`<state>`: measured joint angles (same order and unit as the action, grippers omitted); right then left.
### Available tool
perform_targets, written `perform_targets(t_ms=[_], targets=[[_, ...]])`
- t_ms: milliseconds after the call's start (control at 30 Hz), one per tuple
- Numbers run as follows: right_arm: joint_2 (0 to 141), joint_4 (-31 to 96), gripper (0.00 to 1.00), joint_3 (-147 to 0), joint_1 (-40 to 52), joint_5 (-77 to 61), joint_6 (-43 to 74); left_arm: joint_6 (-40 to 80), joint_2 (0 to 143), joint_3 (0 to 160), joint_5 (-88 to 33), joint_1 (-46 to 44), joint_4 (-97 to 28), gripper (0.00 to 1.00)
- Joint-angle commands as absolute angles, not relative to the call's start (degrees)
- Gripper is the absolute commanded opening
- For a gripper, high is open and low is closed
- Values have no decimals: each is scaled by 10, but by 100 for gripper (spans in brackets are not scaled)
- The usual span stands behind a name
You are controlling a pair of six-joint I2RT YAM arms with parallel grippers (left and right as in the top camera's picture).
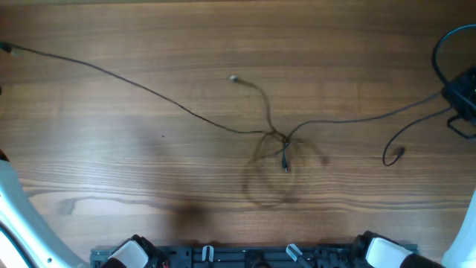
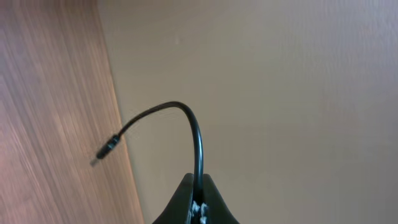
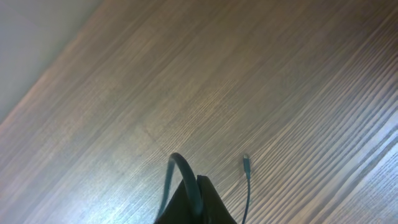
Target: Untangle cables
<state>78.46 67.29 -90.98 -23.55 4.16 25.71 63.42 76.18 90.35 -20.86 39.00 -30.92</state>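
Left and right jaws clamp cables (image 2: 199,146) at opposite table (image 1: 149,186) ends.

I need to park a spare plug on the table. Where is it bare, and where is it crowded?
Bare: the front-left wood below the long left cable, and the far strip right of the silver-tipped plug. Crowded: the knot and loop at centre.

No readable text, label or number anywhere
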Motion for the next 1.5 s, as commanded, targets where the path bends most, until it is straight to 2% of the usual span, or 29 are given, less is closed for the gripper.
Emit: perform_targets(t_ms=[0,233,333,400,433,533,633,733,867,967,1033,1067,1233,1400,1467], targets=[[803,670,4,-912,-239,56,266,620,768,909,-253,394,-239,4],[863,669,4,-912,-240,19,267,851,769,909,-360,386,51,4],[880,668,4,-912,-240,-84,222,825,769,909,-396,358,52,4],[889,668,9,-912,-236,-168,178,774,769,909,-390,331,-20,4],[892,669,16,-912,-233,-189,163,754,771,909,-388,323,-38,4],[895,692,64,-910,-195,-302,39,721,782,909,-389,279,-115,4],[896,703,87,-906,-131,-366,-23,720,784,909,-401,225,-121,4],[896,698,99,-898,-42,-402,-62,699,784,909,-400,167,-121,4],[897,634,100,-888,85,-413,-61,702,784,909,-400,119,-121,4],[905,540,100,-886,202,-411,-67,818,783,909,-408,98,-114,4],[917,464,100,-886,247,-401,-3,854,783,909,-427,90,-95,4],[934,385,100,-886,278,-394,71,862,783,909,-431,82,-93,4],[988,234,100,-886,335,-395,136,862,783,909,-456,60,-102,4],[1009,185,99,-886,366,-394,137,862,783,909,-454,60,-134,4],[1009,184,80,-886,369,-378,161,861,783,909,-453,60,-134,4]])
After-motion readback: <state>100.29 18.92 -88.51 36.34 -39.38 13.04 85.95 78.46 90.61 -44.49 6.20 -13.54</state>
